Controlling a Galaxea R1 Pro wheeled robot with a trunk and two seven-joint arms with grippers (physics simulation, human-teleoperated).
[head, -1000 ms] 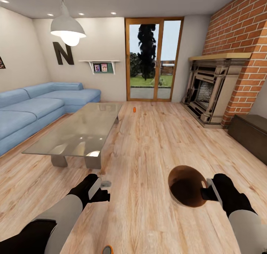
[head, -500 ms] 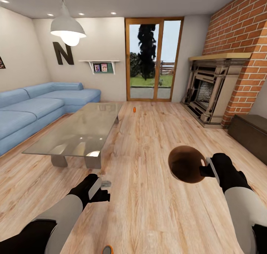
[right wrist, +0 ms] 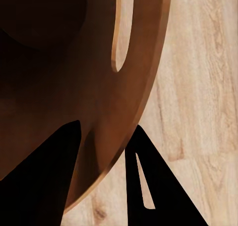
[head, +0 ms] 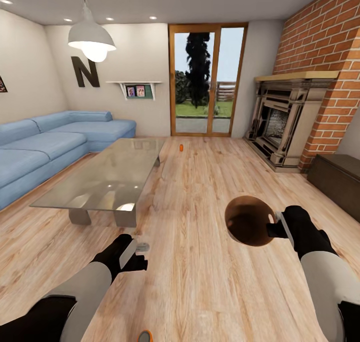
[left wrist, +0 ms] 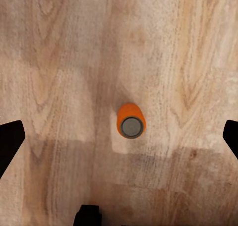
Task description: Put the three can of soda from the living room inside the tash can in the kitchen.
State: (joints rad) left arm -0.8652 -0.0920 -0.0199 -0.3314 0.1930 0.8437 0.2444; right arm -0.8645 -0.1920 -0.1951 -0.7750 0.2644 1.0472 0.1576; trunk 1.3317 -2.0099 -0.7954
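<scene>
An orange can (left wrist: 131, 126) is seen upright on the floor, straight under the wide-open left gripper (left wrist: 119, 137), so that arm's nearer. The bin (head: 248, 221) is held by its rim in the right gripper (head: 274, 229).

The floor (head: 210, 182) is showing as light wood planks with strong grain and a soft sheen. The low table (head: 112, 174) is carrying a glossy glass top that is mirroring the lamp. The sofa (head: 45, 147) is looking like matt blue cloth. The chimney wall (head: 325, 37) is presenting rough red brick. The tash can (head: 247, 222) is appearing smooth and copper-brown, with a faint satin shine on its rim. The can of soda (left wrist: 131, 120) is wearing a glossy orange coat and a dull silvery metal top.
</scene>
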